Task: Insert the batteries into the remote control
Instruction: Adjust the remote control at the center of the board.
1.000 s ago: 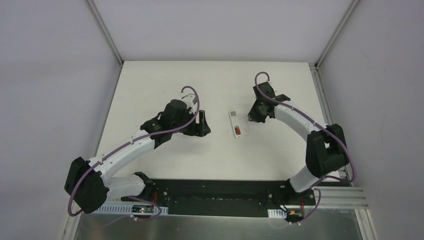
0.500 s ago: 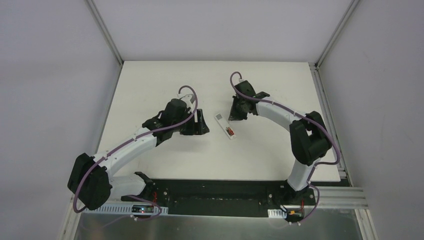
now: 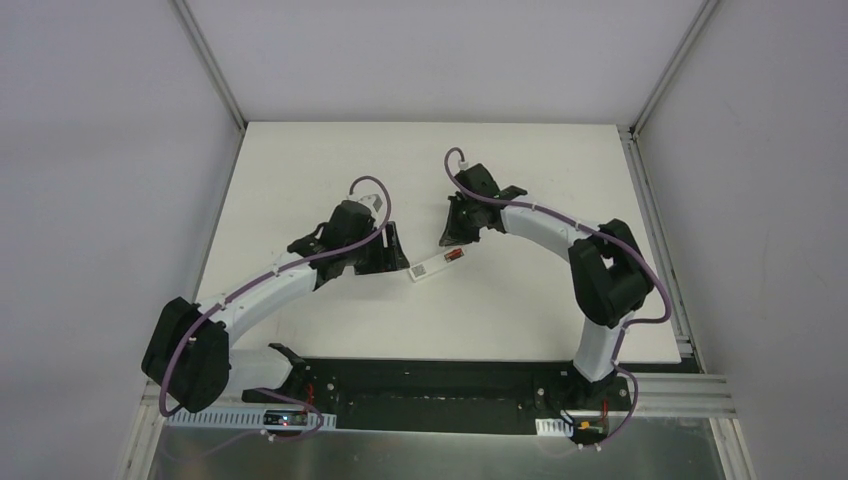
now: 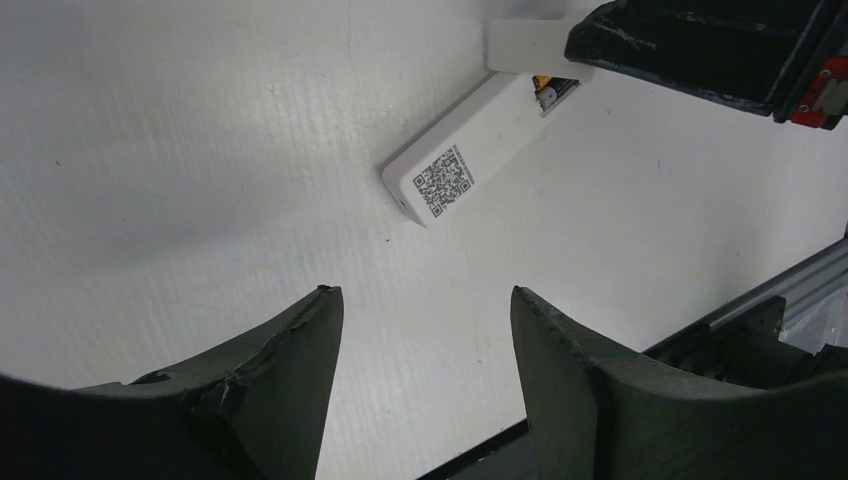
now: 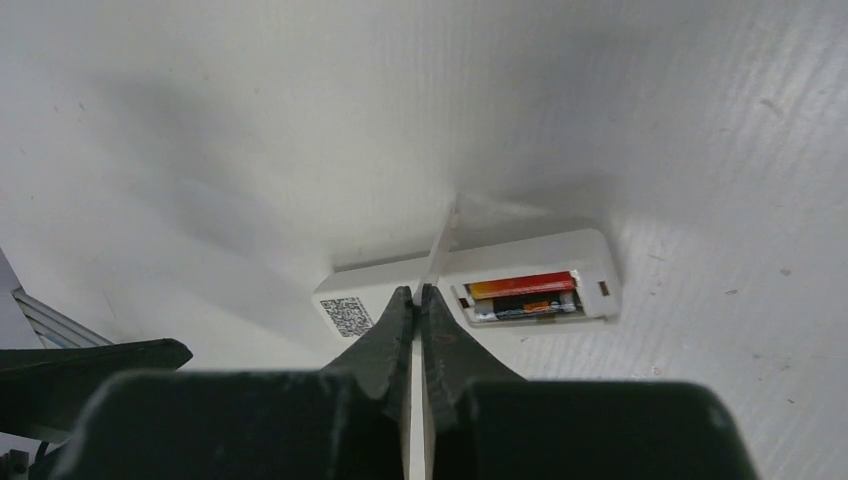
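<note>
The remote control (image 3: 436,265) is lying flat and slantwise on the white table (image 3: 300,160), near its middle and well apart from every table edge. It is resting back-up, with the black-and-white code label (image 4: 443,180) showing at the end nearer the left arm. The battery bay at the other end is standing open. Inside it, the red-orange battery (image 5: 520,286) and the dark battery (image 5: 525,304) are lying side by side, lengthwise along the remote.

The left fingers (image 4: 290,360) are spreading wide and gripping nothing. They are hovering near the label end, with bare table between their tips and the remote's corner.

The right fingers (image 5: 375,350) are pinching almost fully together on a thin white battery cover (image 5: 441,245). It is showing edge-on in the right wrist view and standing over the remote's middle, just beside the open bay. Whether the cover's lower edge is touching the remote cannot be told.

Broad open table is stretching toward the far edge and toward both side edges. A narrower bare strip is running between the remote and the near edge.
</note>
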Controlling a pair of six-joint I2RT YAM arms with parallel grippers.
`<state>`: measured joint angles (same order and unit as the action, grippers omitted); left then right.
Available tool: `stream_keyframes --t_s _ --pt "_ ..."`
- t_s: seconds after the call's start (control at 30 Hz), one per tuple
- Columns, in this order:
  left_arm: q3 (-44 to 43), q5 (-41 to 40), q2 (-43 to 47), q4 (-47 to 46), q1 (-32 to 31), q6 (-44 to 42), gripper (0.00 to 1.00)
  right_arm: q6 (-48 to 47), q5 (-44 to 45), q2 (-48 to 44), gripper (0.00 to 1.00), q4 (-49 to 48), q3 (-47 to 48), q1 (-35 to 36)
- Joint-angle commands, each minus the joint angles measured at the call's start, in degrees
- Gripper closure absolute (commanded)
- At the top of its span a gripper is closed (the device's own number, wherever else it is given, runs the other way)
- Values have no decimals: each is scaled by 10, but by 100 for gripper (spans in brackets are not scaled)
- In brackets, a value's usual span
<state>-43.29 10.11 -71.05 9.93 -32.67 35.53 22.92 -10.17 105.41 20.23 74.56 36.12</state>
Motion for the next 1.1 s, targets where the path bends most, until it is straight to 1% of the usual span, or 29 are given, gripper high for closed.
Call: stream_keyframes --t_s 0.0,0.17,0.33,0.47,0.5,0.53,0.57,0.7,0.93,1.07 --pt "1 -5 -6 -1 15 18 37 2 -6 -13 100 10 3 -35" --pt "-6 5 -24 0 16 27 36 -19 -18 -35 100 12 9 -82" --pt "-8 -1 -50 2 16 43 37 -29 30 -44 100 51 2 -108" --pt "-21 -1 -72 2 16 53 37 -44 38 -39 100 78 -2 -106" --pt "-25 2 -78 3 16 55 37 -47 32 -38 100 81 -2 -105" --pt "-30 4 -84 -17 16 57 37 -50 26 -37 100 82 -3 -103" --pt "-34 6 -90 0 16 59 37 -53 21 -37 100 81 -3 -101" --pt "-45 13 -113 3 17 71 38 -60 -14 -28 100 86 4 -89" --pt "-54 17 -135 3 26 83 39 -33 -76 -26 100 129 27 -69" --pt "-56 21 -148 3 29 88 40 -11 -83 -26 100 157 39 -53"
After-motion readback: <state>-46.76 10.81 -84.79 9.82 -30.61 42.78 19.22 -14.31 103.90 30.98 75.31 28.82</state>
